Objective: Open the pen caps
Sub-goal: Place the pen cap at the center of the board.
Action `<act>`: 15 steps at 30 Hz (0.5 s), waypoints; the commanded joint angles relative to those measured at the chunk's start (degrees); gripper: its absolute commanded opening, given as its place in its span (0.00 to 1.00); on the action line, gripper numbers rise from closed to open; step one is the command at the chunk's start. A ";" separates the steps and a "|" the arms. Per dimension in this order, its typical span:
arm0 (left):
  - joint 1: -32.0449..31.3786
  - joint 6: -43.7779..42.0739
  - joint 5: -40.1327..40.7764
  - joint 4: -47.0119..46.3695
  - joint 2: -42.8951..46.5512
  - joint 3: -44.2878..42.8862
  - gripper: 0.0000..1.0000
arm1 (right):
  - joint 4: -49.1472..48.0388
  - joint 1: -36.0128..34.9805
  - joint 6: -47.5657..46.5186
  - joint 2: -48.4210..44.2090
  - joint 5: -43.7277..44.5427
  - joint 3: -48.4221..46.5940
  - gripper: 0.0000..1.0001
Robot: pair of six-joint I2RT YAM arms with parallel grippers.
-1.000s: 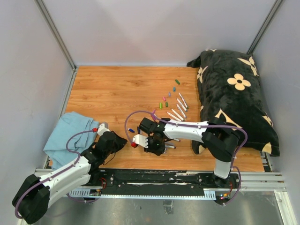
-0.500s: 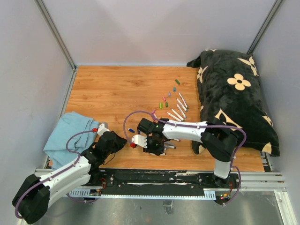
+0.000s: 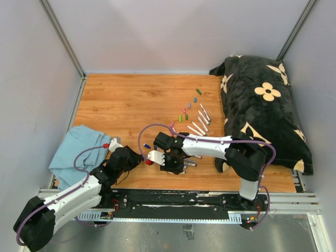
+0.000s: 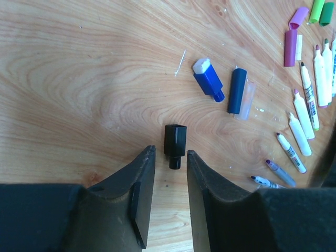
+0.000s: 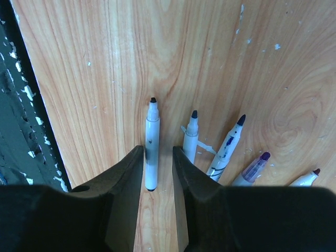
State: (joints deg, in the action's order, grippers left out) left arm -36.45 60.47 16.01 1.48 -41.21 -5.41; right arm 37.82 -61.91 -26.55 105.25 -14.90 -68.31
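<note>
The pen caps (image 3: pixel 180 118) lie loose on the wooden table (image 3: pixel 126 100), most of them in a slanting line right of centre in the overhead view, just left of a row of white pen barrels (image 3: pixel 198 123). A black flowered pillow (image 3: pixel 260 105) fills the right side and a blue cloth (image 3: pixel 76 152) sits at the lower left.

In the left wrist view a black cap (image 4: pixel 175 140) lies flat at the centre, its narrow end reaching into the gap of the left gripper (image 4: pixel 171 151). The two fingers stand apart with bare wood showing on the cap's left side, so the cap is released, not pinched. Up and to the right lie a blue cap (image 4: pixel 208 79) and a dark navy cap (image 4: pixel 237 90); a purple cap (image 4: pixel 290 40) and green caps (image 4: pixel 319 9) sit in the upper right corner.

In the right wrist view the right gripper (image 5: pixel 158 149) is likewise unclenched. An uncapped white pen (image 5: pixel 151 144) with a black tip lies between its fingers, pointing up the frame. More uncapped pens (image 5: pixel 227 144) fan out to its right.
</note>
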 commanded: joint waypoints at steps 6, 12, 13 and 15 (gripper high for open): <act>0.32 -1.33 1.13 2.52 3.21 -1.86 0.42 | 0.49 -0.76 0.44 0.20 1.98 -0.47 0.33; 0.33 -2.49 1.39 4.48 5.76 -3.09 0.51 | 0.49 -0.75 0.44 -0.55 2.06 -0.53 0.33; 0.32 -2.72 1.51 4.88 6.12 -3.30 0.52 | 0.50 -0.76 0.44 -0.64 2.12 -0.60 0.34; 0.35 -3.10 1.84 6.08 6.93 -3.82 0.55 | 0.45 -0.76 0.44 -0.95 2.08 -0.59 0.35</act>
State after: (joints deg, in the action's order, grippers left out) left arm -36.45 58.98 16.03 5.28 -35.97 -6.87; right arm 37.76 -61.91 -26.52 105.12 -14.68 -68.31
